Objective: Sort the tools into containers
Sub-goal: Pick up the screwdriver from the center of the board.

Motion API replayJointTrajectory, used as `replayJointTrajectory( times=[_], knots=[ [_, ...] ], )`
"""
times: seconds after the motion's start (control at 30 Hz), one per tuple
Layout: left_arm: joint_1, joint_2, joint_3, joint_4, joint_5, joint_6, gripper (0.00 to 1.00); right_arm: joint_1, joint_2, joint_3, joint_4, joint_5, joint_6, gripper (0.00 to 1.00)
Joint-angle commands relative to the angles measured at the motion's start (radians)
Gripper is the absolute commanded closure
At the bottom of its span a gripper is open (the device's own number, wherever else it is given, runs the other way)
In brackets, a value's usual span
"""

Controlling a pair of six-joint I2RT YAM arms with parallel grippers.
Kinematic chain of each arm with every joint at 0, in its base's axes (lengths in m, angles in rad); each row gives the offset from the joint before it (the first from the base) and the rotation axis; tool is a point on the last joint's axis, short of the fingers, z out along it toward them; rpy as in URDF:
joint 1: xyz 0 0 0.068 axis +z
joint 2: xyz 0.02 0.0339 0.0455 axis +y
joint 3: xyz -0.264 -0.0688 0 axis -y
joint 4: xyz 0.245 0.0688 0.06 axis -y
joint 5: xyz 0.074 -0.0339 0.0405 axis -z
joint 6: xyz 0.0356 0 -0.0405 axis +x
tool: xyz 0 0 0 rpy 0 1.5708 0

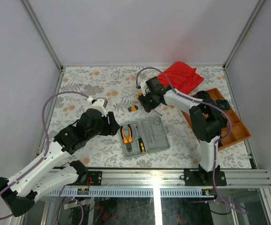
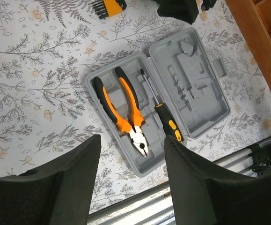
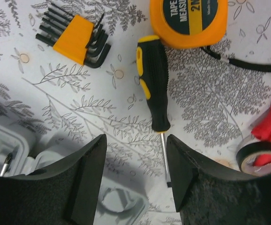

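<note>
Right tool (image 3: 136, 176) spread over loose screwdriver (image 3: 151, 89); left tool (image 2: 131, 157) spread above case (image 2: 196, 93).

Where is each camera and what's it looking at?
Top external: high above and behind, facing down at the table; left arm and right arm show.
Left wrist: on the left arm, facing down at pliers in the grey case; own fingers show.
Right wrist: on the right arm, facing down at a loose screwdriver and tape measure; own fingers show.
Shared: top and left wrist both see the pliers.
</note>
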Motion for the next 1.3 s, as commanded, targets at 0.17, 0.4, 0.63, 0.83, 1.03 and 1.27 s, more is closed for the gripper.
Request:
replayJointTrajectory(
  times=[0.17, 0.4, 0.63, 0.83, 1.03, 1.27],
  knots=[
    [0.003, -0.012, -0.020, 0.040, 0.040, 0.032, 0.46, -0.032, 0.100, 0.132, -0.070, -0.084, -0.134, 0.40],
    [0.002, -0.014, -0.022, 0.042, 0.044, 0.032, 0.46, -0.039, 0.179, 0.195, -0.158, -0.095, -0.169, 0.41],
    [0.002, 0.003, -0.023, 0.045, 0.056, 0.035, 0.47, -0.048, 0.236, 0.252, -0.241, -0.096, -0.188, 0.58],
    [0.003, 0.003, -0.023, 0.045, 0.054, 0.034, 0.47, -0.049, 0.229, 0.252, -0.261, -0.073, -0.218, 0.78],
    [0.004, 0.004, -0.023, 0.046, 0.059, 0.035, 0.47, -0.048, 0.150, 0.246, -0.281, -0.073, -0.291, 0.96],
    [0.005, -0.023, -0.025, 0.045, 0.046, 0.030, 0.47, -0.048, -0.057, 0.194, -0.178, -0.051, -0.198, 1.00]
  ],
)
